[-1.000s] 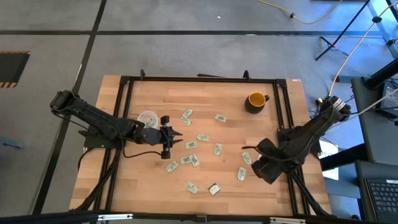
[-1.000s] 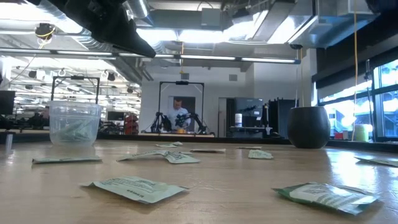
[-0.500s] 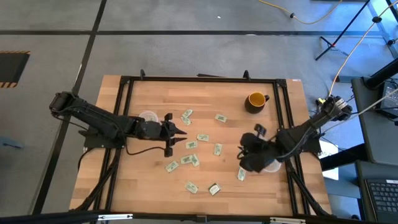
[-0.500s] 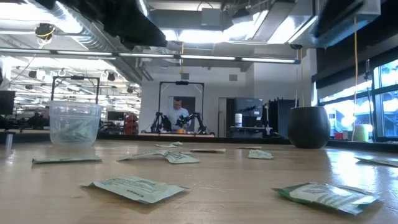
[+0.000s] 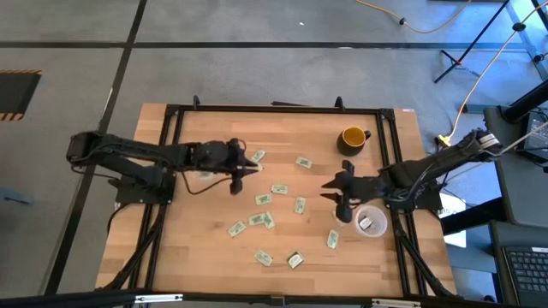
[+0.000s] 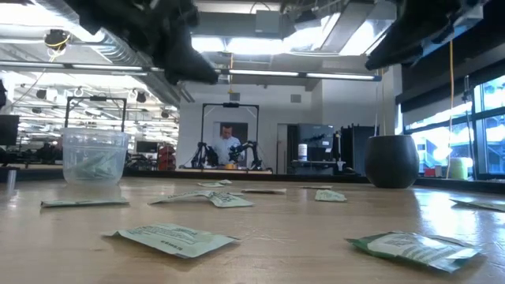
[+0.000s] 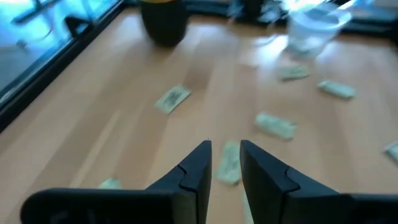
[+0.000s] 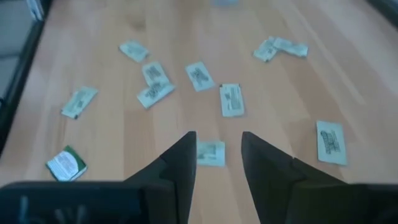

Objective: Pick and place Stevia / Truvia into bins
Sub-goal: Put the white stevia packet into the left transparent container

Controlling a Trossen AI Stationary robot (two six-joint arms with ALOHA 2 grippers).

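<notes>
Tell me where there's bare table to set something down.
Bare wood runs along the far edge between the left cup and the mug, and in the near left corner of the table. The middle, strewn with packets, is crowded.

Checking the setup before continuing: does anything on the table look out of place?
One thing: the dark ceramic mug near the table's far edge is no bin. The small pale green paper packets lie scattered flat, as expected.
</notes>
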